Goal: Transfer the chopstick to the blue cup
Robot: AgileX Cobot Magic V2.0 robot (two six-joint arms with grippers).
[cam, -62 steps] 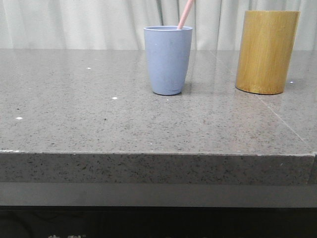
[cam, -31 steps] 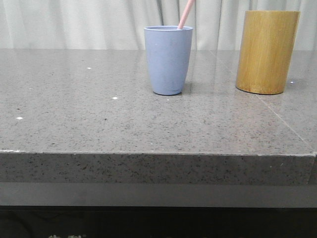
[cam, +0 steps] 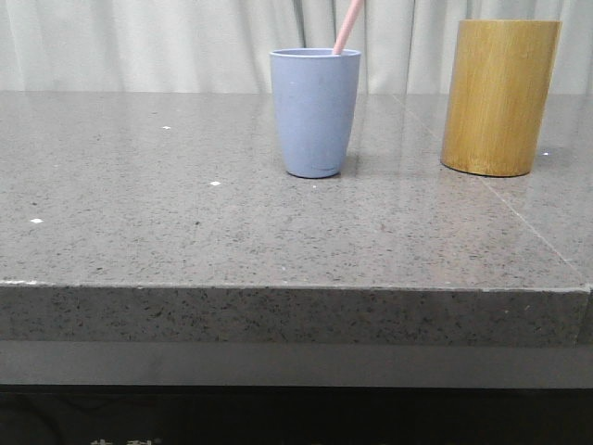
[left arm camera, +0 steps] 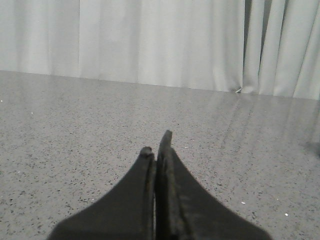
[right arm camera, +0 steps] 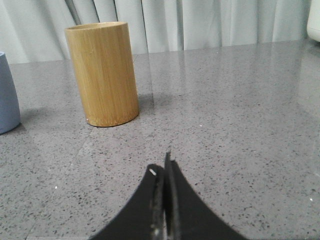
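Speckled grey stone makes up the worktop (cam: 185,232), polished enough to catch reflections, with a squared front edge and broad bare surface to the left. Standing upright on it, the matte blue cup (cam: 315,111) tapers to its base; the pale pink chopstick (cam: 347,26) leans out of its rim. Well to the right stands a smooth bamboo cylinder (cam: 498,97). Both the left end effector (left arm camera: 156,150) and right end effector (right arm camera: 161,172) have their black fingers pressed together, holding nothing, low over open stone.

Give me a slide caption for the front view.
Pink chopstick stands in the blue cup, bamboo cylinder to its right on the grey stone table.
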